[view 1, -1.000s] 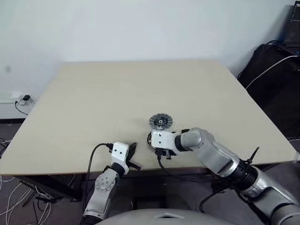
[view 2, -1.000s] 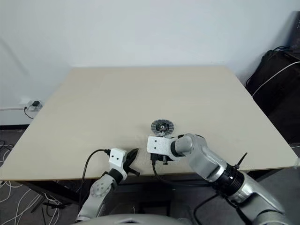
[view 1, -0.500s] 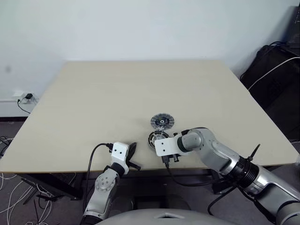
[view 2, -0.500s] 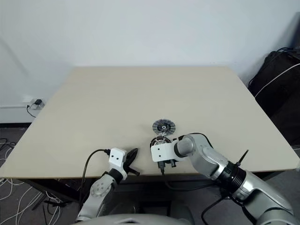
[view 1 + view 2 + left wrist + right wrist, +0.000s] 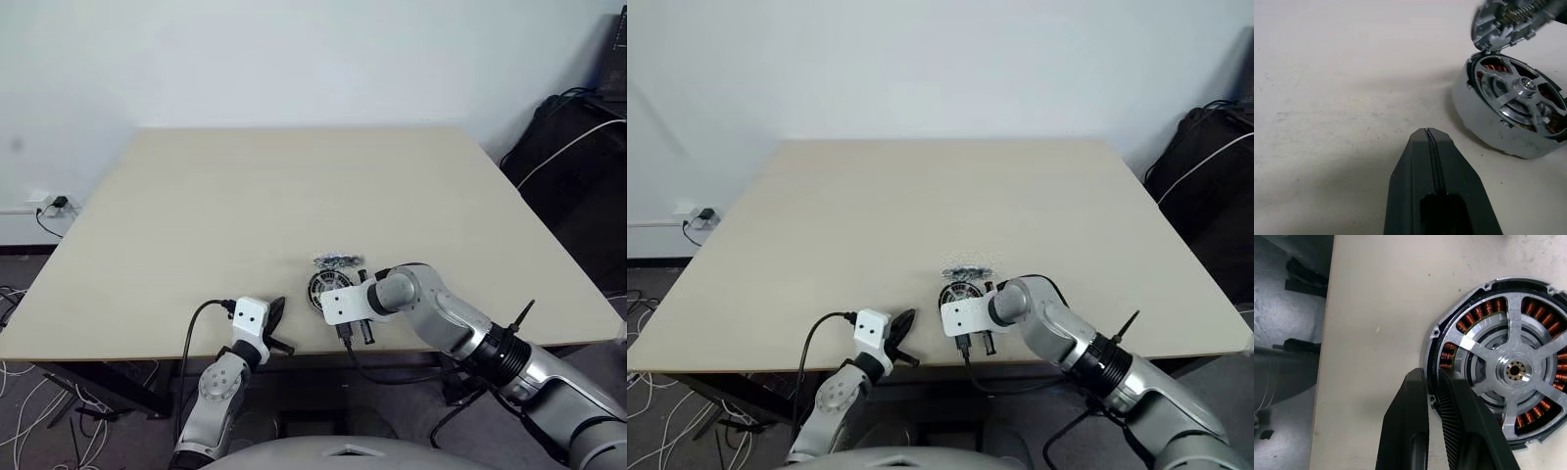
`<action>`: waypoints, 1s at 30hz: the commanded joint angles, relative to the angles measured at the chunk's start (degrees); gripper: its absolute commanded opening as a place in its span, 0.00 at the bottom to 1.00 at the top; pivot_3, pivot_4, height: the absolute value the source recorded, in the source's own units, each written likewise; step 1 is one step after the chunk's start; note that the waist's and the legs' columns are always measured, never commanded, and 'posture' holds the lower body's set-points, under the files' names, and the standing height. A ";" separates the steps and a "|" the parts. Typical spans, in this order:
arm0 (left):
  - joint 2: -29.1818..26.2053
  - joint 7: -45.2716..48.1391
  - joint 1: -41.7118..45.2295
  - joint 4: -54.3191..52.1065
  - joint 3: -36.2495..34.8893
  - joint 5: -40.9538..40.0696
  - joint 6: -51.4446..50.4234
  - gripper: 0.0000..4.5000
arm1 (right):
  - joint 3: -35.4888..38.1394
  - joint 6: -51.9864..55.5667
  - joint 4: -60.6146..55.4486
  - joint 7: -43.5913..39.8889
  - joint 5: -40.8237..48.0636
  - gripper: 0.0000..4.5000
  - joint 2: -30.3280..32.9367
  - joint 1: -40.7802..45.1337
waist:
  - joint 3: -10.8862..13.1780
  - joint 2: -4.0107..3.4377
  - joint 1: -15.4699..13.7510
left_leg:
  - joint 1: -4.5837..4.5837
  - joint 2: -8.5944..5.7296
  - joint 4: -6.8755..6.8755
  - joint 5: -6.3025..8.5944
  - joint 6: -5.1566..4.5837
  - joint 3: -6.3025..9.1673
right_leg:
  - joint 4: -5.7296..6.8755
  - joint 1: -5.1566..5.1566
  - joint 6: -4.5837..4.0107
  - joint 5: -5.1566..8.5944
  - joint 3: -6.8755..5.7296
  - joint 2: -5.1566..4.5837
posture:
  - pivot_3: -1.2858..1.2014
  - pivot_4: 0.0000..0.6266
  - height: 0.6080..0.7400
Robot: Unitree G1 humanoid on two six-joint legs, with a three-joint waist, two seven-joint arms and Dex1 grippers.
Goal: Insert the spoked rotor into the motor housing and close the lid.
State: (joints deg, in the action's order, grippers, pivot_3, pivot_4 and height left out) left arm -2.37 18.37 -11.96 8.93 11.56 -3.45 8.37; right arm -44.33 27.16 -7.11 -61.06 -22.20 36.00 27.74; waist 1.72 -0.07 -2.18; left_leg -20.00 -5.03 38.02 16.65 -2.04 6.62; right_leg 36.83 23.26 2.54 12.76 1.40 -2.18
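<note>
Near worktop (image 5: 294,196) front edge: round silver motor housing (image 5: 1498,367), copper windings under six-spoke rotor; right fingers (image 5: 1432,396) pinch its rim, left fingers (image 5: 1429,147) clenched empty.

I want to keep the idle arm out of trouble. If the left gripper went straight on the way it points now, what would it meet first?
Probably bare table first: the left gripper, shut, aims just past the motor housing. Depth is unclear, so it might clip the housing's rim.
</note>
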 commanded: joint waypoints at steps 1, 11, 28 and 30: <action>0.37 -0.19 0.35 -2.71 -0.23 -0.54 0.63 0.00 | 3.00 2.06 -0.54 1.52 -1.17 0.02 -0.82 0.02 | 0.00 0.00 0.02 | 0.00 0.00 0.00 -0.01 0.00 0.00 | 0.00 0.00 0.00 0.00 0.00 0.00 | 0.52 0.00 1.00; 0.44 -0.10 0.26 -2.90 -0.10 -0.60 0.23 0.00 | 7.36 21.22 -4.83 3.41 2.13 0.02 -8.12 -4.03 | -0.02 0.01 0.01 | 0.01 0.00 0.01 0.01 0.02 0.01 | 0.02 -0.01 -0.01 -0.01 0.01 0.00 | 0.52 0.00 1.00; 0.58 0.41 0.74 -1.83 -0.02 -0.78 0.35 0.00 | 17.91 51.38 -7.17 18.86 12.58 0.02 -24.23 -4.11 | -0.09 -0.06 0.93 | 0.03 0.02 -0.04 0.12 0.25 0.01 | 0.05 0.03 -0.03 -0.01 0.02 0.04 | 0.52 0.00 1.00; 0.58 0.46 0.75 -1.70 -0.07 -0.81 0.43 0.00 | 19.11 53.03 -6.77 20.71 14.09 0.02 -25.59 -3.75 | -0.09 -0.06 0.99 | 0.00 0.02 -0.06 0.12 0.25 0.02 | 0.05 0.07 -0.04 -0.01 0.02 0.04 | 0.52 0.00 1.00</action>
State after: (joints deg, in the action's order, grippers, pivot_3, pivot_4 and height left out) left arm -2.29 18.75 -12.02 8.85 11.68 -3.60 8.01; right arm -26.62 79.06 -13.26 -41.22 -10.17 11.66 22.39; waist 1.63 -0.13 -1.18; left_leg -20.00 -5.01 37.95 16.77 -1.79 6.64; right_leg 36.88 23.35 2.50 12.76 1.42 -2.15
